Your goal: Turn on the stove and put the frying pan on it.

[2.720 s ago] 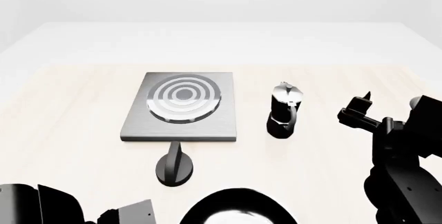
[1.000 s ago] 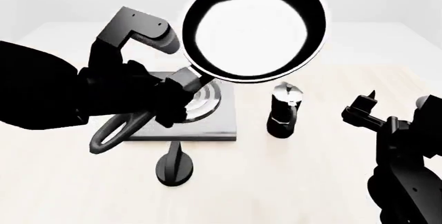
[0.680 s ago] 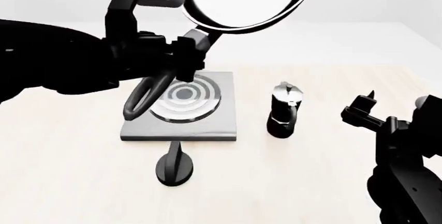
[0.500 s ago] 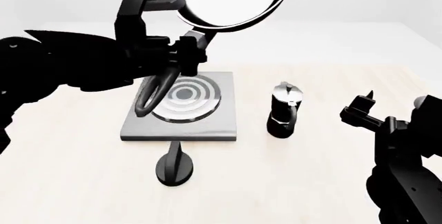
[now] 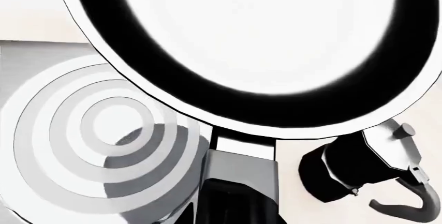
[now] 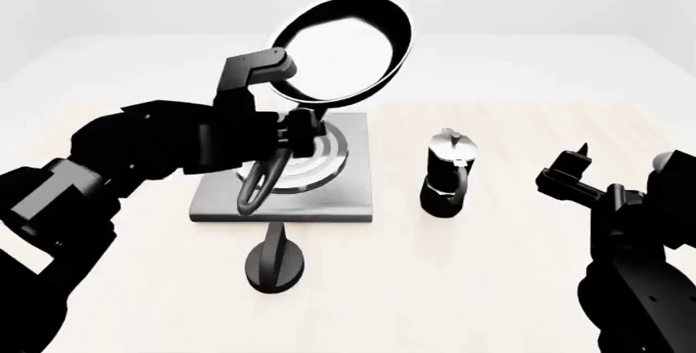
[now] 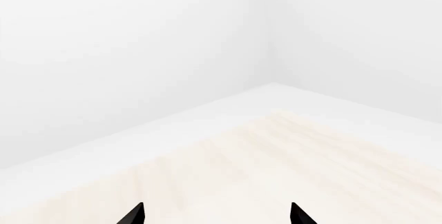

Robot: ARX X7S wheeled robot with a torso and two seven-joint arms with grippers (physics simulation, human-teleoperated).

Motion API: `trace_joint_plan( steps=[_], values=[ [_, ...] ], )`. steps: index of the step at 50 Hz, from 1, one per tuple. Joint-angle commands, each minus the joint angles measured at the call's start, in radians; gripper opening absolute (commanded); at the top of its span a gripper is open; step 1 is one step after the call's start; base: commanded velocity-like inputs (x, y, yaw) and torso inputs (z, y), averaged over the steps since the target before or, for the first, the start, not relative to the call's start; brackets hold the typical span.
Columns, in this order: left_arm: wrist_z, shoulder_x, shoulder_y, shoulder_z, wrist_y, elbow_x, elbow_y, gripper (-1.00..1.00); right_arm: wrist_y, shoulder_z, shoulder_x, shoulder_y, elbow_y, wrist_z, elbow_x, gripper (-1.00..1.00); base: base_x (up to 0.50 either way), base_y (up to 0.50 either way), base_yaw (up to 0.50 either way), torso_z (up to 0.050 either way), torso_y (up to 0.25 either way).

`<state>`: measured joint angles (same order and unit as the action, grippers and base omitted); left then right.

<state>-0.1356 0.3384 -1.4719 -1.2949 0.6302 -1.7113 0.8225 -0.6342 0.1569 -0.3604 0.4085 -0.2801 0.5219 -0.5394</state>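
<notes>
One black frying pan (image 6: 345, 50), pale inside.

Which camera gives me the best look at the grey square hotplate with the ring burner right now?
The head view: the grey square hotplate shows nearly whole, only partly crossed by the left gripper holding the black frying pan. The left wrist view shows just its rings. The right wrist view shows none of it.

A broad, pale beige wooden tabletop (image 6: 490, 288) with faint grain is filling the lower part of the head view. A plain white floor (image 6: 522, 59) is stretching beyond its far edge, meeting 3 bare white walls (image 7: 138, 38) at two corners. Soft, even light is falling everywhere.
</notes>
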Motion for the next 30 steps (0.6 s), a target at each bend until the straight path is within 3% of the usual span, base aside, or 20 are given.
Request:
trace_joint_plan(
  steps=[1, 11, 22, 30],
  values=[
    [0.055, -0.021, 0.038, 0.072, -0.053, -0.001, 0.100, -1.00, 0.001, 0.002, -0.003, 0.001, 0.005, 0.000, -0.005, 1.00, 0.00, 0.00, 0.00, 0.020, 0.011],
    [-0.021, 0.005, 0.053, 0.082, -0.043, -0.021, 0.095, -1.00, 0.002, 0.002, -0.004, 0.000, 0.003, 0.002, -0.009, 1.00, 0.00, 0.00, 0.00, 0.000, 0.001],
    [-0.142, 0.074, 0.093, 0.100, -0.046, -0.046, -0.058, -1.00, -0.001, 0.005, -0.005, 0.001, 0.007, 0.006, -0.014, 1.00, 0.00, 0.00, 0.00, 0.000, 0.002],
    [-0.115, 0.062, 0.097, 0.088, -0.037, -0.035, -0.042, -1.00, -0.009, -0.002, -0.007, 0.004, 0.010, 0.021, -0.006, 1.00, 0.00, 0.00, 0.00, 0.000, 0.001]
  ],
)
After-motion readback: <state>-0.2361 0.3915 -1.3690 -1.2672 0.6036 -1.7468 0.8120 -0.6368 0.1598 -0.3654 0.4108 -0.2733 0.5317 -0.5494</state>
